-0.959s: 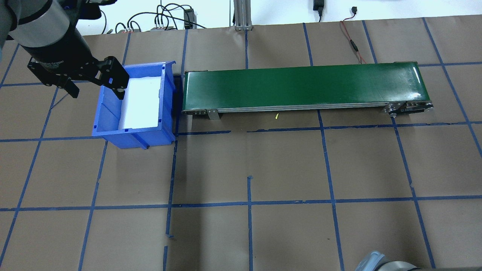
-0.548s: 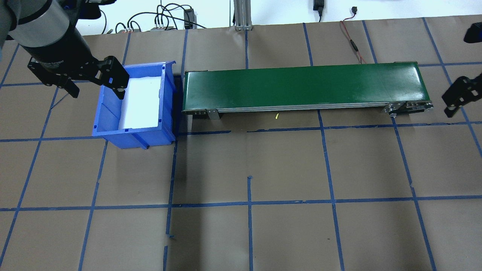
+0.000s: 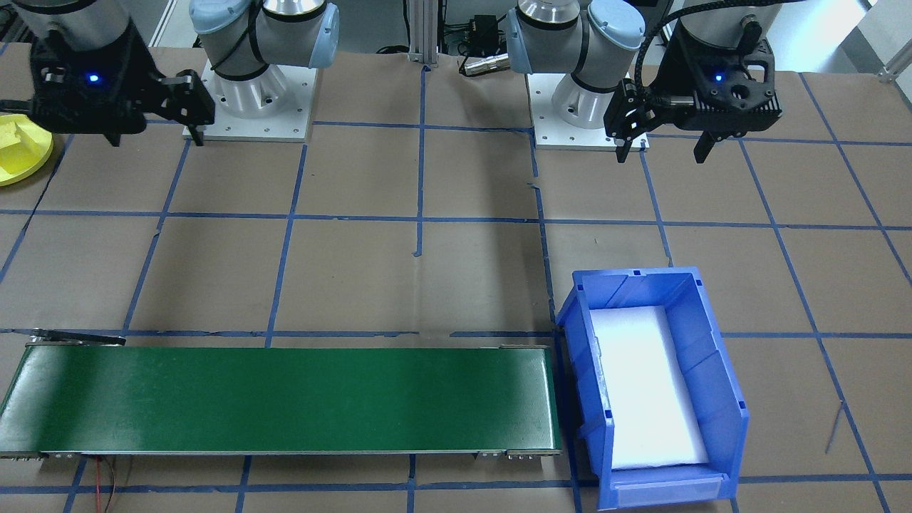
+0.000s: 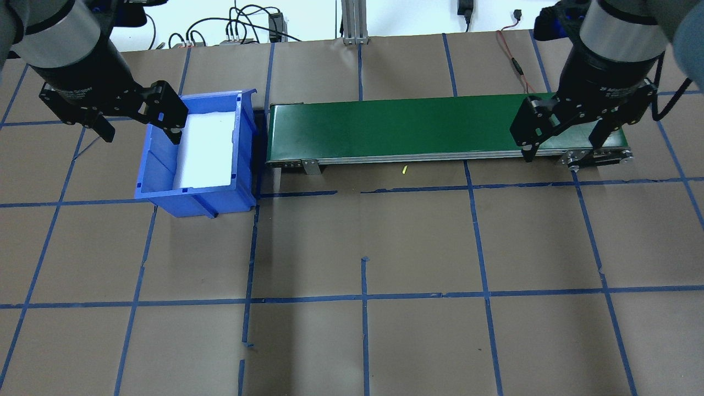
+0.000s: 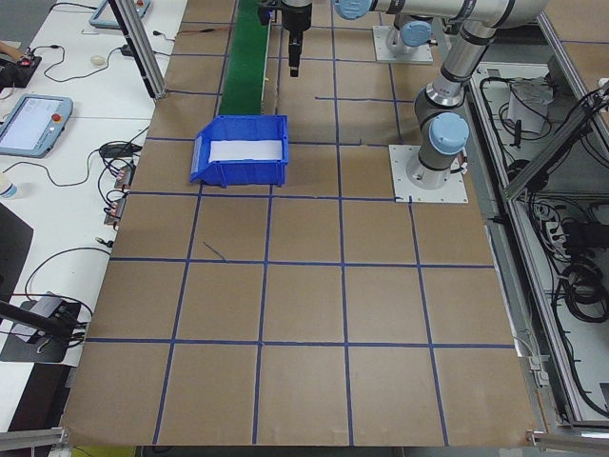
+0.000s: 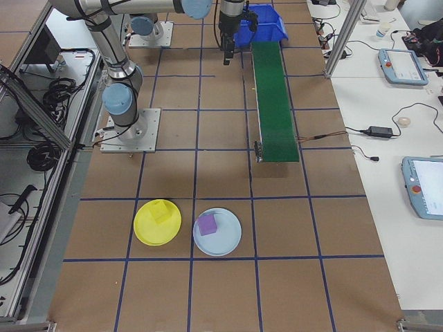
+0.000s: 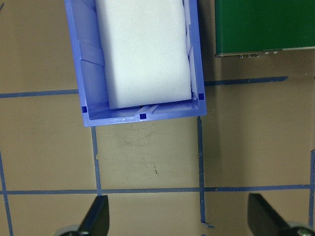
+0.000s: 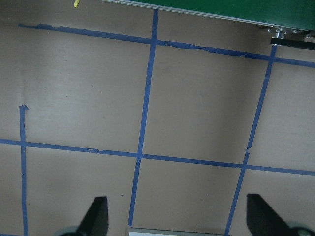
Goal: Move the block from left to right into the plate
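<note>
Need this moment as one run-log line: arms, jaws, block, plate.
left gripper: open, empty, by blue bin | right gripper: open, empty, over bare table | yellow block: in yellow plate

Bright, even overhead light, soft shadows, mild glare on the belt (image 4: 599, 118).

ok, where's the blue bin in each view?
Front-facing: blue bin lower right.
Overhead: upper left.
Exterior left: upper left of centre.
Exterior right: top centre.
Left wrist: top.
Right wrist: absent.
Landmark: green conveyor ends at it.
</note>
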